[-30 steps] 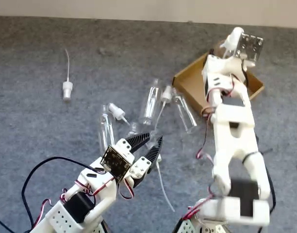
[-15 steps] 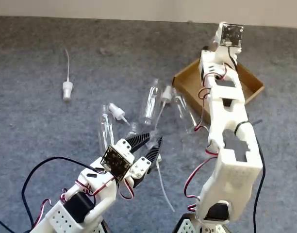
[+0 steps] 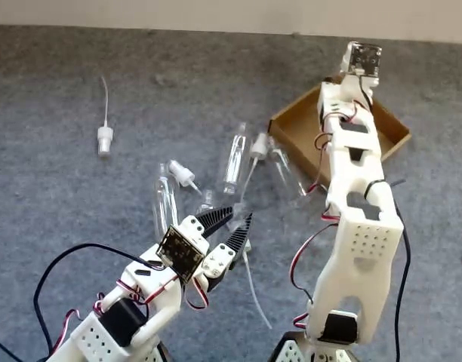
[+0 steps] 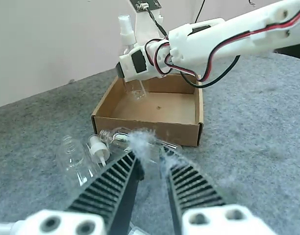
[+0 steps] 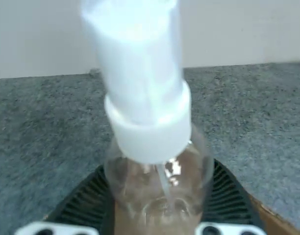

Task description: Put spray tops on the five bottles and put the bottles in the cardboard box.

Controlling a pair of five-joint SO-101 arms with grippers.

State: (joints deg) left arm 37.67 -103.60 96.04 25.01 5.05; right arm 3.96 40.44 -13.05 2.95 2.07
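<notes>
My right gripper (image 5: 157, 208) is shut on a clear bottle (image 5: 157, 191) with a white spray top (image 5: 140, 88) on it. It holds the bottle (image 4: 136, 88) upright over the cardboard box (image 4: 150, 126), the base near the box floor. In the high view the right arm stretches out to the box (image 3: 290, 128). My left gripper (image 3: 232, 224) stands open near the table's front, just above a loose spray top (image 3: 244, 243) with a long tube. Three bare bottles (image 3: 232, 158) (image 3: 164, 200) (image 3: 287, 177) lie between the left gripper and the box.
Loose spray tops lie on the grey carpet: one far left (image 3: 104, 139), one by the left bottle (image 3: 182, 173), one between the other two bottles (image 3: 257, 147). A pale wall runs along the carpet's far edge behind the box.
The right arm has straightened and reached farther over the box, its wrist turning so the bottle stands upright. The left arm has kept still.
</notes>
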